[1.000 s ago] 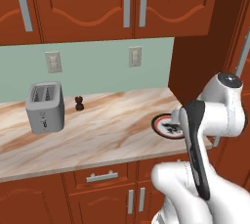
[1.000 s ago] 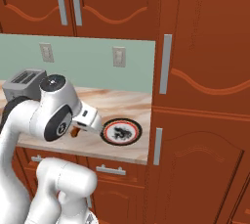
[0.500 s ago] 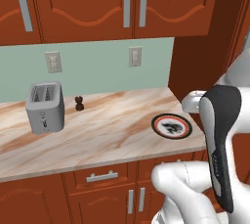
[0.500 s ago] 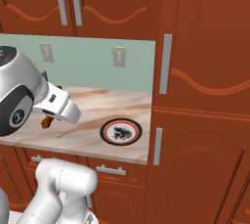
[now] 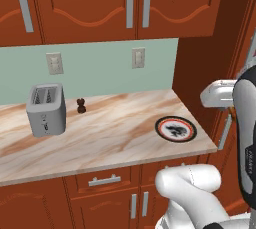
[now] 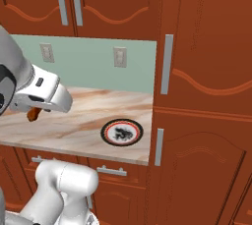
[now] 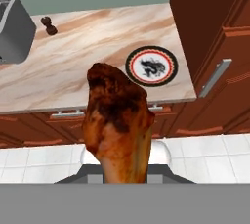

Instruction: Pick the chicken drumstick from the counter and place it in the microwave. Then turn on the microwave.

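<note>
A: Is the pick done?

B: By the look of it, yes. The glossy brown-orange chicken drumstick [image 7: 118,127] rises large between the fingers in the hand view, so the end effector [image 6: 33,114] is clenched on it, held in the air off the light beige marbled bench [image 5: 115,133].

A: And on the bench?

B: A round dark-rimmed plate [image 5: 175,128], a silver toaster [image 5: 46,109] and a small dark shaker [image 5: 81,105].

A: What's left?

B: Carrying the meat into the microwave, letting go, then switching it on. No such appliance is in sight here.
</note>
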Robot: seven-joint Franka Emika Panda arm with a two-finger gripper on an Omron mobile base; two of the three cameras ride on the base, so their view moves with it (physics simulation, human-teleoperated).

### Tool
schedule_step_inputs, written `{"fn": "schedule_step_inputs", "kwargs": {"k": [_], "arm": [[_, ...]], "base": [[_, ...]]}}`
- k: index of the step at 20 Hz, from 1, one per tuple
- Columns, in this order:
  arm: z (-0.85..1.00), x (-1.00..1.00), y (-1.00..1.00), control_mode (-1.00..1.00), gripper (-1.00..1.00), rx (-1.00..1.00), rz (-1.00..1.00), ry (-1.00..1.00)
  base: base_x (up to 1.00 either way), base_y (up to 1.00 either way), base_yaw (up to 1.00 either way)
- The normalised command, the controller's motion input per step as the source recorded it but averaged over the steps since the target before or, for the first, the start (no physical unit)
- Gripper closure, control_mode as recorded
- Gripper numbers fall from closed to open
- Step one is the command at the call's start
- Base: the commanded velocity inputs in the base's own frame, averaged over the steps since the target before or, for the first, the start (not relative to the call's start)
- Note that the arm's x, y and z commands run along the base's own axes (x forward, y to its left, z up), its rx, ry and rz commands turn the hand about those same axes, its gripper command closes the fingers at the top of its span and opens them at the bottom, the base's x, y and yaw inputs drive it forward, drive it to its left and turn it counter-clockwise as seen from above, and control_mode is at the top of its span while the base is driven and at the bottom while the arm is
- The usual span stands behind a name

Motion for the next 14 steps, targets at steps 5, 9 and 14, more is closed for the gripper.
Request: {"fn": "schedule_step_inputs", "kwargs": {"k": [5, 9, 14], "arm": [[-0.03, -0.27, 0.0, -1.0, 1.0, -0.01, 0.04, -0.03], [0.0, 0.0, 0.01, -1.0, 1.0, 0.0, 0.0, 0.02], [0.0, -0.05, 0.0, -1.0, 1.0, -0.01, 0.01, 0.02]], "base": [[0.0, 0.0, 0.0], [0.0, 0.0, 0.0], [0.0, 0.0, 0.0]]}}
